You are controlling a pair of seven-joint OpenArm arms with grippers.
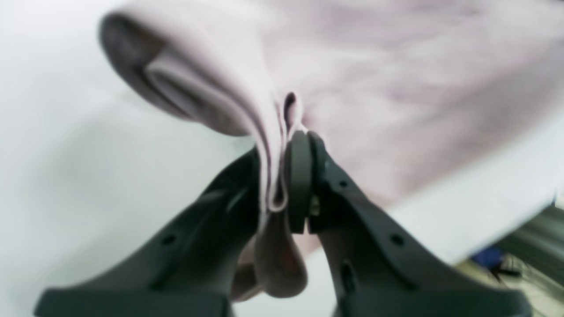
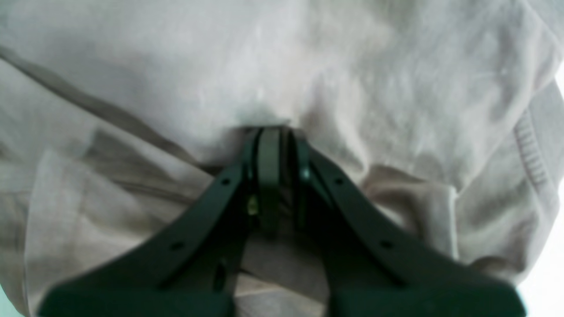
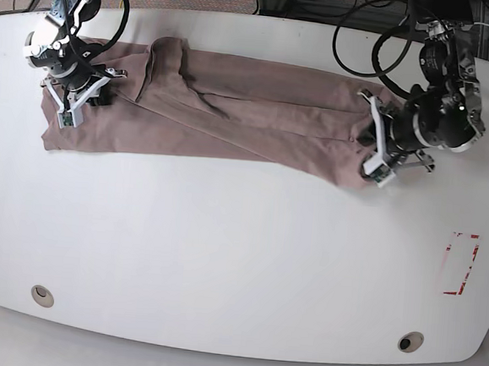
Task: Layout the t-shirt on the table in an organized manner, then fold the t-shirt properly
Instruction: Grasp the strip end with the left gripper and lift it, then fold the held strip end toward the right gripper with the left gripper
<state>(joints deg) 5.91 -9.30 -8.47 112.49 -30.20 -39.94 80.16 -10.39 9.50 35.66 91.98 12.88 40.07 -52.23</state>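
Note:
The mauve-brown t-shirt [image 3: 233, 114] lies stretched in a long wrinkled band across the far half of the white table [image 3: 222, 249]. My left gripper [image 3: 369, 144] is at the shirt's right end in the base view. In the left wrist view it [image 1: 280, 147] is shut on a pinched fold of the shirt [image 1: 396, 88], lifted a little off the table. My right gripper [image 3: 67, 105] is at the shirt's left end. In the right wrist view it [image 2: 282, 132] is shut, with its tips buried in the cloth [image 2: 176, 66].
A red-white tape rectangle [image 3: 461, 264] is at the right of the table. Two grommet holes [image 3: 42, 295] [image 3: 410, 341] sit near the front edge. Cables [image 3: 367, 23] lie behind the far edge. The table edge [image 1: 484, 211] runs close to my left gripper.

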